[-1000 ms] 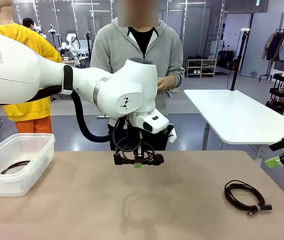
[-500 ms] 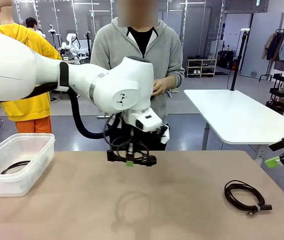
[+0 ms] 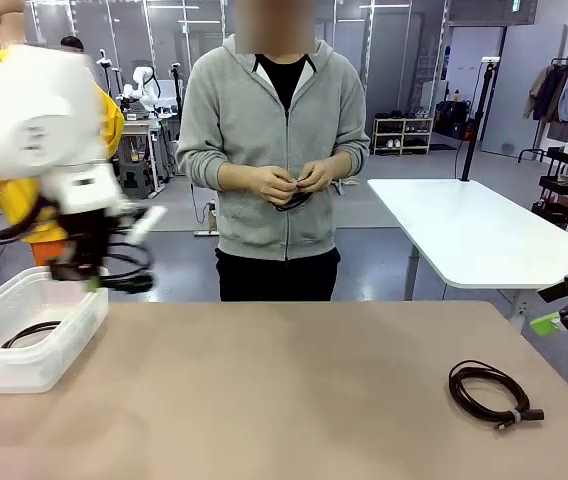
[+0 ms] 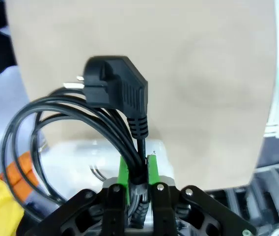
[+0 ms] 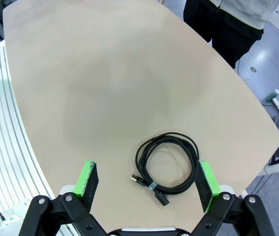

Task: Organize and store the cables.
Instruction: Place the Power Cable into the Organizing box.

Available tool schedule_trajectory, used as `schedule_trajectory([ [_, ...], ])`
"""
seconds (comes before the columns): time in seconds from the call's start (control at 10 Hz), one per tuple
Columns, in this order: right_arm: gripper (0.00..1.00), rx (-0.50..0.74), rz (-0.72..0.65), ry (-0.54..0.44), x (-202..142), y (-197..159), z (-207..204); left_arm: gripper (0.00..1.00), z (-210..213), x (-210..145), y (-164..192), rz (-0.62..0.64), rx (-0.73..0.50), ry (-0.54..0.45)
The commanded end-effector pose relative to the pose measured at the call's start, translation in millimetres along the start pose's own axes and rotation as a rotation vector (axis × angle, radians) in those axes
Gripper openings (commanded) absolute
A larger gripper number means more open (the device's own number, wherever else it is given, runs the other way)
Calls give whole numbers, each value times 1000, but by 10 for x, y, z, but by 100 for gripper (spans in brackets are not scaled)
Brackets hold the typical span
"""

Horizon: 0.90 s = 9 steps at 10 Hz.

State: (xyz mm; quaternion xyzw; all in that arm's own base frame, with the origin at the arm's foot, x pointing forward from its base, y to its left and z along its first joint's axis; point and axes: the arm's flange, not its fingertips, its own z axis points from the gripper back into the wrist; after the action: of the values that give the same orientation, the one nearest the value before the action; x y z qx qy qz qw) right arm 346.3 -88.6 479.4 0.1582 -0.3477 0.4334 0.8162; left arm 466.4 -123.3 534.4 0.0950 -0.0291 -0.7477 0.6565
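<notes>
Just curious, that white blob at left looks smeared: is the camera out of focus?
Front view: only the left arm and its cable are smeared, likely motion; the table and coil are sharp. Left wrist view: plug crisp, background soft. Right wrist view: sharp throughout.

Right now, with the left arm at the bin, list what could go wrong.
1. The left claw pinches the whole bundle of the held cable at one side of the coil; its loose loops spread wide and could catch the bin rim or drape outside when released.
2. The plug end juts out sideways, so the coil may swing or slip during this blurred, fast move.
</notes>
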Motion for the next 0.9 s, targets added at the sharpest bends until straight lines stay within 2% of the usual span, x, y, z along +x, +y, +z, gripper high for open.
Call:
schedule_trajectory([
  [0.0, 100, -2, -9, -3, 16, 1, -13, 17, -277, -592, -372, 26, 46, -9],
  [0.1, 100, -2, -9, -3, 16, 1, -13, 17, -412, -945, -426, 121, 41, -49],
  [0.2, 100, -2, -9, -3, 16, 1, -13, 17, -588, -1319, -422, 206, 7, -137],
  [0.3, 100, -2, -9, -3, 16, 1, -13, 17, -727, -1501, -327, 290, 23, -129],
  [0.5, 100, -2, -9, -3, 16, 1, -13, 17, -851, -1701, -125, 399, 32, -153],
  [0.7, 100, -2, -9, -3, 16, 1, -13, 17, -980, -1880, 151, 566, 74, -228],
  [0.8, 100, -2, -9, -3, 16, 1, -13, 21, -1004, -1889, 230, 592, 73, -227],
])
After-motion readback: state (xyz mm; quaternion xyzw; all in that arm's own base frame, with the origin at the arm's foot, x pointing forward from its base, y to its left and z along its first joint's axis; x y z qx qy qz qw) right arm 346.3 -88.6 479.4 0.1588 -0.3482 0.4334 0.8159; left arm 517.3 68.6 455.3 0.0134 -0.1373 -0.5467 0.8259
